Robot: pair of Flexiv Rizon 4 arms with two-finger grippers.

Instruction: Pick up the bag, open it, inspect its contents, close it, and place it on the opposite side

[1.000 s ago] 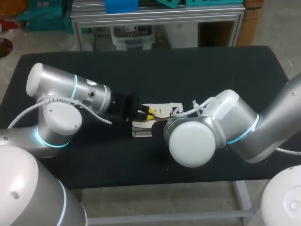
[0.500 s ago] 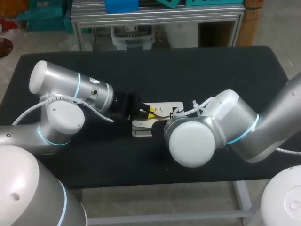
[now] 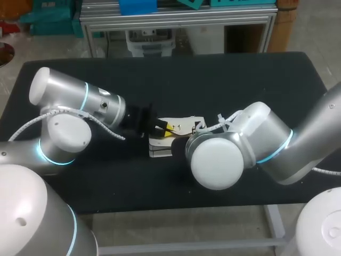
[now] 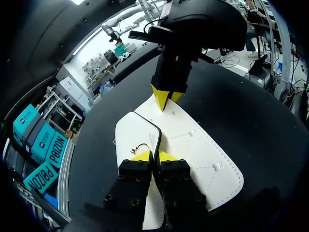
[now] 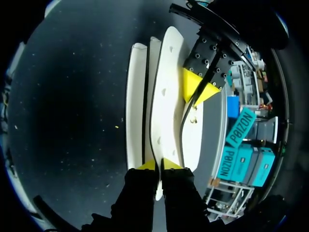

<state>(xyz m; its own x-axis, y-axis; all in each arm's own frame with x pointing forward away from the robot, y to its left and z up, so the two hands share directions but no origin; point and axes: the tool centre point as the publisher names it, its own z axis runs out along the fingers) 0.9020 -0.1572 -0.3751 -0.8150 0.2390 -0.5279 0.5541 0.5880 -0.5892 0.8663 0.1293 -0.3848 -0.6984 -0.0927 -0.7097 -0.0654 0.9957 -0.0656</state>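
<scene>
First: Left arm (image 3: 69, 122) has drawn back slightly toward its own side. Seen from the head, the white bag (image 3: 184, 124) sits at the middle of the counter (image 3: 240, 80), between both arms.
Second: Left wrist?
First: Left end effector (image 4: 155, 155) is narrow, pinching the bag's flap edge, and the right end effector (image 4: 166, 99) grips the far end.
Second: Right wrist?
First: Narrow too — clamped on the bag's edge.

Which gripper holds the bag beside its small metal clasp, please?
The left gripper: the clasp sits beside it; the right gripper grips the bag's opposite end.
</scene>
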